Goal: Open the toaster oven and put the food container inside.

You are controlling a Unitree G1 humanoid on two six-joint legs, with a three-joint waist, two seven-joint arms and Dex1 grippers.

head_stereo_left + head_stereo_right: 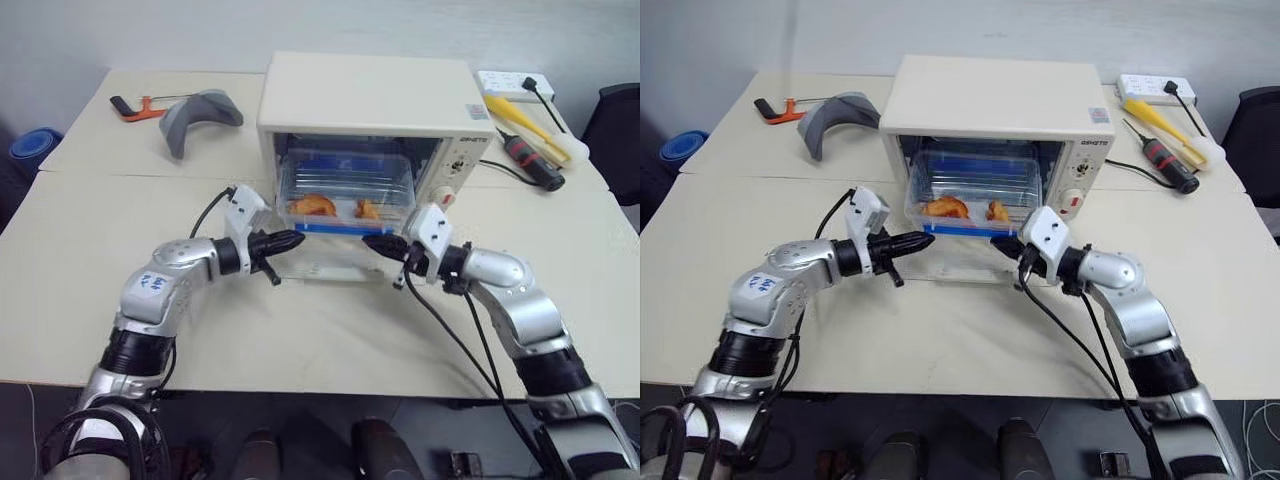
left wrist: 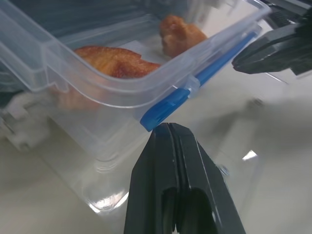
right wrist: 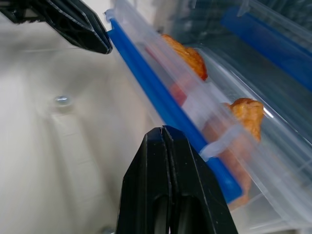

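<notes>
Oven stage | food container (image 1: 345, 190) half inside toaster oven (image 1: 370, 110), table's 12 o'clock | left gripper (image 1: 290, 240), right gripper (image 1: 375, 242): jaws closed, empty, at near corners | push evenly, keep square.

At frame centre the toaster oven (image 1: 998, 112) stands with its door down, the food container (image 1: 975, 195) resting in its mouth. Just below, the left gripper (image 1: 925, 240) and right gripper (image 1: 1000, 243) point at the container's blue front edge, fingers pressed together.

small dark lettering on toaster oven (image 1: 466, 141) panel, not legible
</notes>
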